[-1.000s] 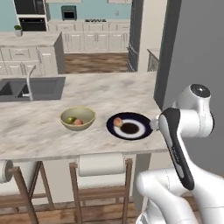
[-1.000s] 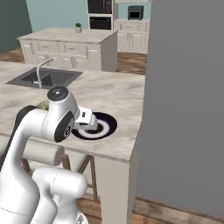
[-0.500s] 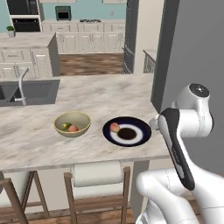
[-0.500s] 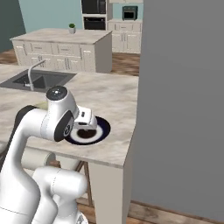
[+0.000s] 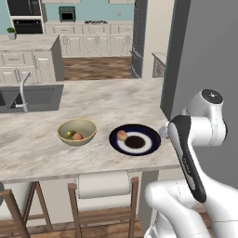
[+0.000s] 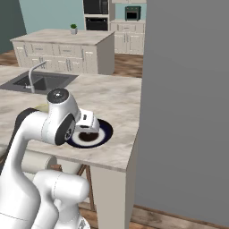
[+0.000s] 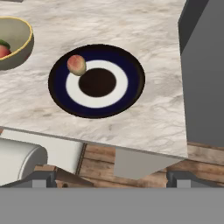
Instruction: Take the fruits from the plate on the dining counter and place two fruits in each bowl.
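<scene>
Near the front edge of the long beige-grey marbled stone dining counter [image 5: 107,100], close to its right end, sits the round flat dark navy plate [image 5: 135,139] w/ a pale ring and dark centre. One small round reddish-orange fruit [image 5: 122,135] lies on the plate's left part, on the ring. Just left of the plate, apart from it, stands the round tan-yellow bowl w/ olive inside [image 5: 77,132]; it holds a reddish fruit [image 5: 77,136] and a green oblong fruit [image 5: 70,134], side by side.

Hand view looks down on plate & counter corner. The robot's two-finger gripper [image 7: 111,178] is off the counter's front edge, over the wood floor, w/ both dark tips [image 7: 43,177] far apart at the bottom corners: jaws spread wide, nothing between them. A tall grey wall panel [image 6: 188,103] rises at the counter's right end. A sink w/ faucet [image 5: 23,95] is set into the counter's far left.
</scene>
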